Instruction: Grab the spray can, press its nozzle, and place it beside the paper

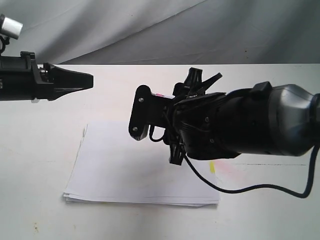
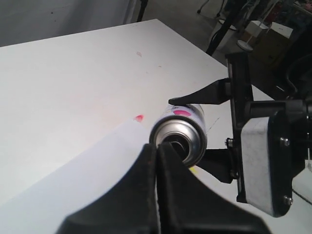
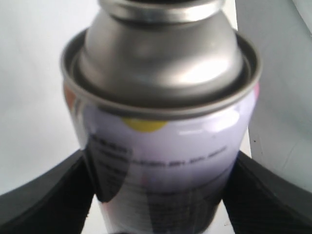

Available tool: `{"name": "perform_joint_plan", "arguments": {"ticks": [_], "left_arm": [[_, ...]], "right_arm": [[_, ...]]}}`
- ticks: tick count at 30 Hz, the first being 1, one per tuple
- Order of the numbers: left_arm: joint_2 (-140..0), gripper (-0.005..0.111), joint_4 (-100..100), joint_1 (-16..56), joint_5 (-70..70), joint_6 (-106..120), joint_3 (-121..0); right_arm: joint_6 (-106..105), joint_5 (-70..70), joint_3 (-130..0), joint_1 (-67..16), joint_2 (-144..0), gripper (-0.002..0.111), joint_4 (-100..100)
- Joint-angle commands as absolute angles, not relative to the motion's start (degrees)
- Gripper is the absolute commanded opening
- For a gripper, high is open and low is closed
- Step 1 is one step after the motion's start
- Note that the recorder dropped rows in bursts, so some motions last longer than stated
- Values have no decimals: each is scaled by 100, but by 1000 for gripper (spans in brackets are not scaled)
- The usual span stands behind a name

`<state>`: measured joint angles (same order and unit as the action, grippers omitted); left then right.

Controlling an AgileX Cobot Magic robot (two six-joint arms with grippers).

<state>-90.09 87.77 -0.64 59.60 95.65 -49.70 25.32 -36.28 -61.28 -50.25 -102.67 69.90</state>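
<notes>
Within the right tool [image 3: 161, 168], the spray can [image 3: 163, 126]

The white desk [image 1: 40, 210] carries a faint pink stain [image 1: 231, 172] and, near it, a thin dark line [image 1: 280, 164]. A creased grey cloth backdrop [image 1: 150, 25] hangs behind the desk's far edge.
</notes>
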Motion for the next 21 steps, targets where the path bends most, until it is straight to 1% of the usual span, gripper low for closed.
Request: {"name": "perform_joint_plan", "arguments": {"ticks": [1,5,8,13,21], "left_arm": [[-8637,0,8800,-78,6081,9395,-4950],[-8176,0,8814,-78,6069,9273,-4820],[-7806,0,8814,-78,5812,9273,-4563],[-7350,0,9211,-78,5516,9346,-3982],[-6919,0,9666,-78,5367,9622,-3353]], "right_arm": [[2620,-3650,-6210,-5035,-9791,0,6707],[2620,-3640,-6210,-5025,-9218,0,6141],[2620,-3514,-6210,-4976,-8672,0,5500],[2620,-3284,-6210,-4648,-7898,0,4573],[2576,-3336,-6210,-3973,-6969,0,3277]]}}
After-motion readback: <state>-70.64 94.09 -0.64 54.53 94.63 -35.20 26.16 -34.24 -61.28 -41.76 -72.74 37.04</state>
